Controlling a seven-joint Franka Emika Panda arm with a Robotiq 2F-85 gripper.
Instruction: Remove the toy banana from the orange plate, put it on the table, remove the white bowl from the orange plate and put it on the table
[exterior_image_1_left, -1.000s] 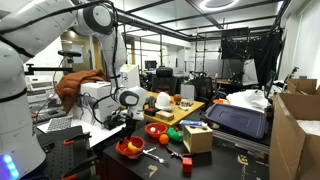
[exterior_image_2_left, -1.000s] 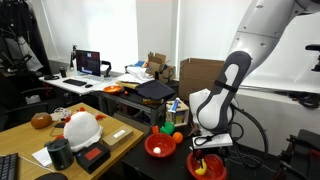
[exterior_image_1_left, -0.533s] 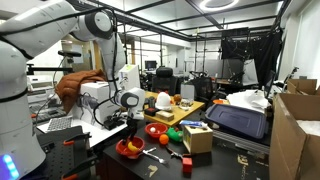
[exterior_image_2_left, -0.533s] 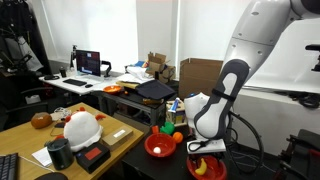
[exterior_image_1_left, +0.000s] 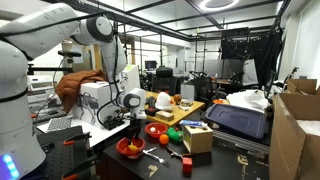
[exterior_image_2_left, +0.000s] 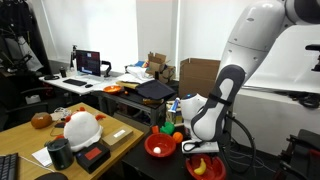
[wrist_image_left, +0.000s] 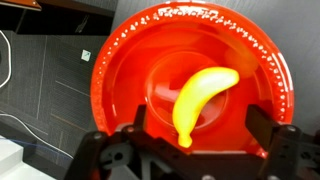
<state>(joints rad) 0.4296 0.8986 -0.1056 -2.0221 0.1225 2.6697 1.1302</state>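
The toy banana (wrist_image_left: 203, 100) lies in the middle of the orange plate (wrist_image_left: 130, 60), its lower tip pointing toward the camera in the wrist view. The gripper (wrist_image_left: 198, 132) hangs just above with its jaws spread wide, one dark finger (wrist_image_left: 135, 125) on each side of the banana, neither clearly touching it. The plate sits on the table (wrist_image_left: 45, 75), a dark top crossed by thin pale lines (tape or cable, I cannot tell which). In an exterior view the plate (exterior_image_1_left: 129, 149) is near the table's front corner, with a second red dish (exterior_image_1_left: 156, 130) just behind it, a green object (exterior_image_1_left: 174, 134) and a small cardboard box (exterior_image_1_left: 197, 137) farther along, and a white helmet (exterior_image_1_left: 162, 101) on a light wooden board (exterior_image_1_left: 185, 111). The room is a crowded lab: a lit monitor (exterior_image_2_left: 89, 62) on a desk at the back, a large cardboard box (exterior_image_2_left: 200, 72) by the window, and black metal framing (exterior_image_1_left: 215, 50) under ceiling lights.
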